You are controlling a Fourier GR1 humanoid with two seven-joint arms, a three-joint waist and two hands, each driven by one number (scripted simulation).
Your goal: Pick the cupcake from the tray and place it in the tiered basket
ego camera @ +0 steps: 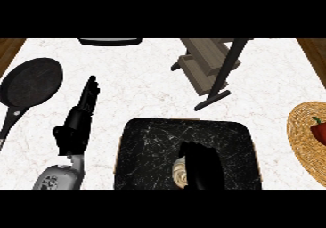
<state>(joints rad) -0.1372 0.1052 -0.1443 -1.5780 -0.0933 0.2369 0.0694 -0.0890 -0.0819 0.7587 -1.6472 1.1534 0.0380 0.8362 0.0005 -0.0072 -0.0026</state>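
Right hand (pixel 200 167) sits over the cupcake (pixel 180 171) on the black tray (pixel 152 138), fingers curled around it. Risk: it slips on lifting (most is hidden). Tiered basket (pixel 208 67) stands well apart. Left hand (pixel 80 120) rests open.

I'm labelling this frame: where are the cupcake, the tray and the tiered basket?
cupcake (pixel 179 171): head view, its pale left side beside the right hand.
tray (pixel 152 142): head view, bare dark marbled surface.
tiered basket (pixel 204 62): head view, wooden shelf.

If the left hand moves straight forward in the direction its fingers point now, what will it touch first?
Probably nothing nearby: the left hand points up-counter over bare marble, passing right of the frying pan.
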